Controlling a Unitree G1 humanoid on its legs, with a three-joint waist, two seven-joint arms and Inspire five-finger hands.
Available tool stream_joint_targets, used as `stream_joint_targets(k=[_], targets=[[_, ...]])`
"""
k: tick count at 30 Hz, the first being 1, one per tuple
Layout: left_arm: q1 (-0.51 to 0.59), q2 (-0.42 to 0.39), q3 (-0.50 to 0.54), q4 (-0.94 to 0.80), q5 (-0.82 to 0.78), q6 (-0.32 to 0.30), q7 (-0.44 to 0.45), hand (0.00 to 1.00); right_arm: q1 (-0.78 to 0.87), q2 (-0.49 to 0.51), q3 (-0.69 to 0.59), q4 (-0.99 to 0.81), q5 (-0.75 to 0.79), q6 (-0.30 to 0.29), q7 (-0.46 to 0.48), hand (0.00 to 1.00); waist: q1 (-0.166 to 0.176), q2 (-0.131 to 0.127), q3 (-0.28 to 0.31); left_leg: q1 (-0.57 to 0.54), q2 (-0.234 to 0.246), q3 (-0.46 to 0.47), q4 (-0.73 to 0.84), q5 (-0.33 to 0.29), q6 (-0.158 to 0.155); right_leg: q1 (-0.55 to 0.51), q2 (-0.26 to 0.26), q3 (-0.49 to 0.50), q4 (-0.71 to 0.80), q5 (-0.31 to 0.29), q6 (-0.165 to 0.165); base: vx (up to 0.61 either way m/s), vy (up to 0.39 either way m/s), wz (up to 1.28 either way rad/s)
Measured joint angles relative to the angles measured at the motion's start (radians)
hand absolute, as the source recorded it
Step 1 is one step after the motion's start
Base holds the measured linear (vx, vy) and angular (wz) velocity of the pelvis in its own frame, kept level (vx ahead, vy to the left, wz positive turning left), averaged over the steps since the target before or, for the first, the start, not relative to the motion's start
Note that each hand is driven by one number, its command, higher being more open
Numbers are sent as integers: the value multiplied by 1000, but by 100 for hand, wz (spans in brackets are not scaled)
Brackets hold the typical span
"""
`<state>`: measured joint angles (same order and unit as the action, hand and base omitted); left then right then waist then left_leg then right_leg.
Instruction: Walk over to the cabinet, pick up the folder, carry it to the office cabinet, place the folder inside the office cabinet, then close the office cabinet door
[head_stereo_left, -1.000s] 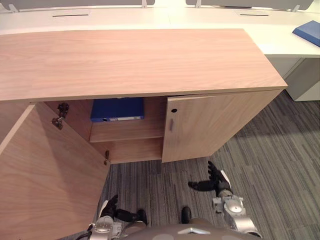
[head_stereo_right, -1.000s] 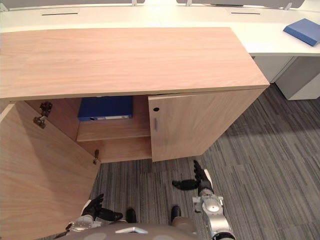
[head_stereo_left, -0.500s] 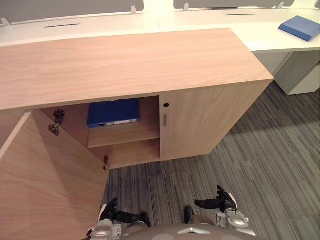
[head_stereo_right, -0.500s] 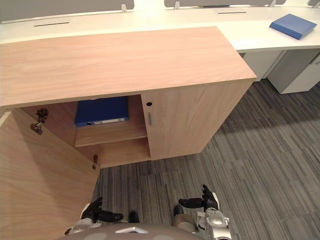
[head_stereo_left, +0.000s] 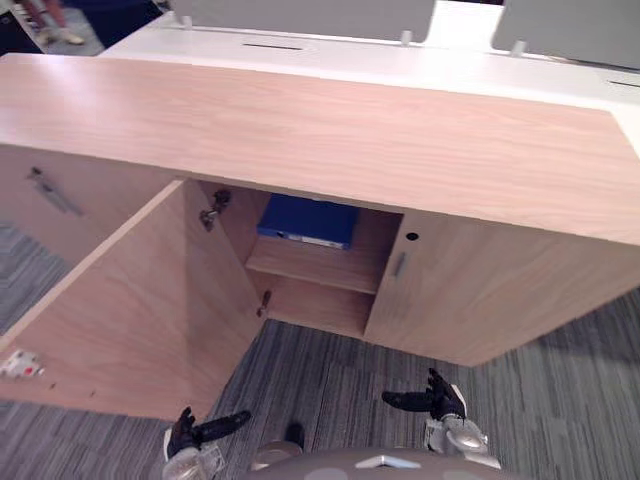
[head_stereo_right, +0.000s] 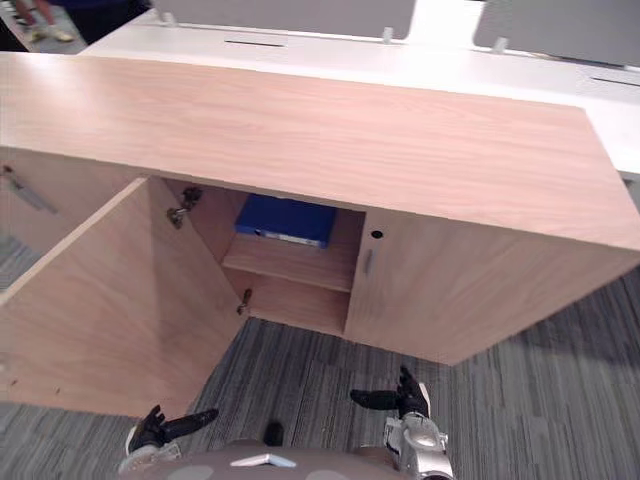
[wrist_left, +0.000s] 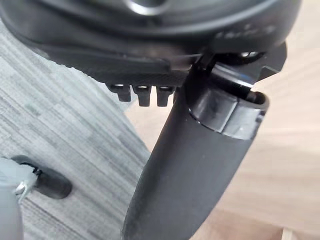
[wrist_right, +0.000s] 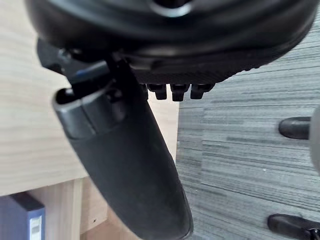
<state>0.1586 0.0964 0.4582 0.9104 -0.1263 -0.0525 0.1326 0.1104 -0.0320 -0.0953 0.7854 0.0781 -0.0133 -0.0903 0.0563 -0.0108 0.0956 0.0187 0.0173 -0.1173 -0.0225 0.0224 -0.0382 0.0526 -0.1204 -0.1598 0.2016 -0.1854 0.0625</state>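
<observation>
Eye views: wood cabinet (head_stereo_left: 330, 140) seen from above and in front, its left door (head_stereo_left: 130, 300) swung wide toward the robot's left, its right door (head_stereo_left: 480, 300) shut. The blue folder (head_stereo_left: 308, 220) lies on the upper shelf (head_stereo_left: 315, 265) inside the open half, its spine facing out, well back from the shelf's front edge. Neither hand touches it. A lower compartment sits under the shelf. There is a hinge (head_stereo_left: 212, 210) on the inner wall at the door's top edge, and a small handle (head_stereo_left: 399, 264) with a keyhole (head_stereo_left: 411, 237) above it on the shut door's near edge. A white desk (head_stereo_left: 300, 55) runs behind the cabinet.

The left hand (head_stereo_left: 190, 435) is low, just beside the open door's bottom edge, relaxed and holding nothing. The right hand (head_stereo_left: 440, 400) is low over the carpet (head_stereo_left: 330, 370), in front of the shut door and well apart from it, fingers loose, empty too. Bare carpet lies between the hands and the cabinet opening. The open door's free edge reaches out to the robot's left.

The left wrist view adds a close look: thumb (wrist_left: 200, 165) stretched out, fingers (wrist_left: 142, 95) apart from it, nothing between them, with the open door's wood face right past the thumb and carpet on the other side.

The right wrist view shows thumb (wrist_right: 125, 165) out, fingers (wrist_right: 172, 91) clear of it, and no grasp. Past the thumb are cabinet wood and a slice of the folder in the opening.
</observation>
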Motion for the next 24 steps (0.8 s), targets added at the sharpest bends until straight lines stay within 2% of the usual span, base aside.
stream_joint_targets(k=[3,6,10,12,15,18,24], targets=[[-15,14,7,-2,-3,11,5,100,-8,-1,1,-16,0,1,-3,100,1,4,2,-17,-7,-33,31,-8,-2,4,-13,-37,28,-30,-1,-80,-66,33],[-35,33,86,-2,-22,21,7,100,-7,0,2,-24,0,2,-4,100,10,4,2,-23,-4,-35,53,-19,-8,16,-11,-56,26,-35,-3,-59,-50,17],[-57,137,201,-2,-43,34,12,100,-2,0,3,-29,0,2,-11,100,19,-2,-1,-21,-7,-34,65,-40,-8,37,-12,-62,8,-35,-2,-11,-13,3],[-77,227,271,-5,-67,34,15,100,0,0,8,-33,0,2,-17,100,26,-10,-6,-20,-10,-33,67,-45,-7,52,-16,-64,-7,-33,2,59,3,4],[-106,318,327,-11,-84,34,24,100,6,-1,8,-35,1,1,-22,100,35,-9,-6,-2,-20,-34,65,-51,-3,78,-27,-69,-23,-32,4,79,13,7],[-141,408,321,-39,-62,53,25,100,20,0,31,-47,0,0,-26,100,46,-6,-4,10,-28,-35,58,-53,0,98,-34,-72,-34,-30,5,76,22,10],[-146,416,316,-146,-116,53,46,100,42,12,47,-52,0,0,-25,100,48,-12,-8,21,-32,-34,56,-53,0,117,-34,-60,-43,-30,5,15,-7,8]])
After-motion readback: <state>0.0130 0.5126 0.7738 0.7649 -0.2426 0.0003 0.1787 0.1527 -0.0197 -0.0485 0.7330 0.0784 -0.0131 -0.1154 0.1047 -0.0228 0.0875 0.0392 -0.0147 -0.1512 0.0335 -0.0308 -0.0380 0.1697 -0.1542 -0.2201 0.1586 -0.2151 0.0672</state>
